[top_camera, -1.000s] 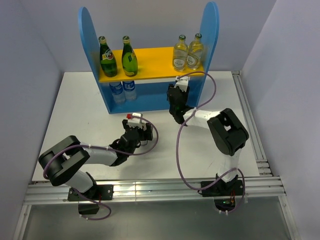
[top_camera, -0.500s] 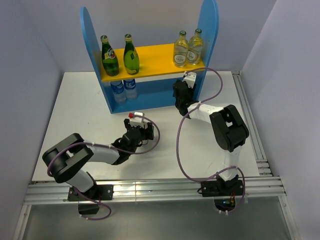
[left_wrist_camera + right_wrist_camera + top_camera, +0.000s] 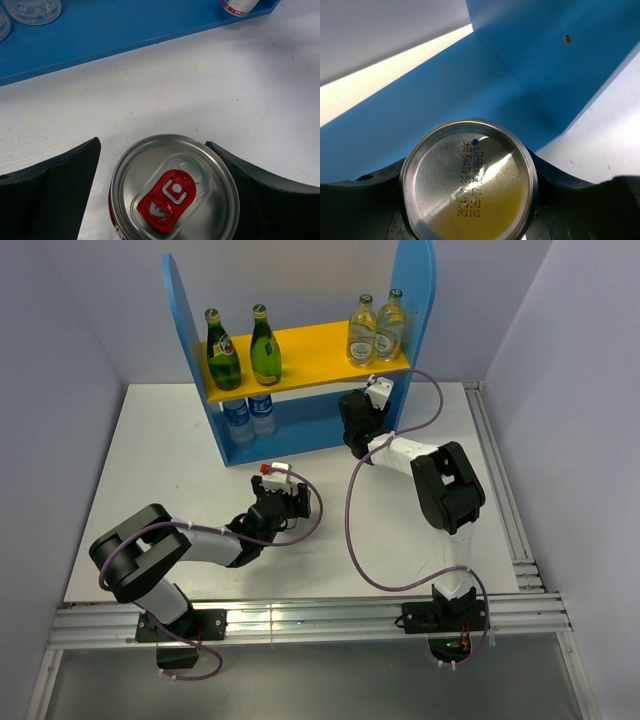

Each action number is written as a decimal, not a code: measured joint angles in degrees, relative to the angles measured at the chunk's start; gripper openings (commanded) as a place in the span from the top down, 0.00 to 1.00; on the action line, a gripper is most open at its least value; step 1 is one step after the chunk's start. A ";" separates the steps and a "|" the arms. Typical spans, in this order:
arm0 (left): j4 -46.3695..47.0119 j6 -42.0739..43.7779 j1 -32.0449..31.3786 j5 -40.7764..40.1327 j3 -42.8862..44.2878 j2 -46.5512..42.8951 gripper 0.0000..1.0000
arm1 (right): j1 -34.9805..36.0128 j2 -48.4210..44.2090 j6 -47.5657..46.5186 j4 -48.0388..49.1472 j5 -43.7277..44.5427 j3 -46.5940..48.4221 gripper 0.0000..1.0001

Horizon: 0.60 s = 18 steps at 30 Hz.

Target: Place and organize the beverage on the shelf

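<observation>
- Beverage can on the table first: this loose can (image 3: pixel 175 197) stands upright on the white table (image 3: pixel 150 460), in front of the shelf (image 3: pixel 418 290) and apart from it. Its silver lid and red pull tab face straight up.
- The left pincer (image 3: pixel 153 150) is set around that can with its jaws apart. One of its black fingers (image 3: pixel 50 195) sits to one side with a sliver of table showing between it and the can. The other finger is right up against the rim, though I can't tell if it actually touches.
- The right pincer (image 3: pixel 468 165) is clamped on a second drink, the gripped can (image 3: pixel 468 182). Its dark fingers (image 3: pixel 360 200) hug both sides, and the can's stamped silver bottom faces the wrist camera.
- That gripped can is in the shelf's lower level, over the blue base (image 3: pixel 125 25) and close to the right-hand side panel.
- Up on the yellow upper board (image 3: pixel 310 345), two green bottles (image 3: pixel 222 352) stand side by side at the left end. Two clear yellowish bottles (image 3: pixel 362 332) stand together at the right end, beside the side panel.
- Under the green pair, two blue-labelled bottles (image 3: pixel 238 420) stand on the base at the left, well apart from both pincers.
</observation>
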 measured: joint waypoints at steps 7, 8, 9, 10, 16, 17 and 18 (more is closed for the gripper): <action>0.00 0.04 0.00 -0.02 0.02 0.00 0.09 | -1.51 3.37 0.74 -0.55 0.52 5.95 0.00; 0.02 0.04 0.00 -0.02 0.02 0.00 0.10 | -1.84 3.89 0.72 -0.50 0.72 7.23 0.00; 0.02 0.07 0.00 -0.02 0.02 0.00 0.10 | -2.12 4.44 0.55 -0.55 1.03 8.39 0.00; 0.02 0.07 0.00 -0.02 0.02 0.00 0.09 | -2.40 4.79 0.46 -0.52 1.07 9.27 0.00; 0.00 0.50 0.00 -0.04 0.09 0.00 0.12 | -3.23 6.05 -0.13 0.28 1.40 11.28 0.09; 0.00 0.70 0.00 -0.04 0.20 0.00 0.12 | -3.26 6.05 -0.17 0.35 1.44 11.28 0.17; -0.15 1.05 0.00 -0.04 0.46 0.00 0.14 | -3.26 6.05 -0.48 0.85 1.46 11.08 0.34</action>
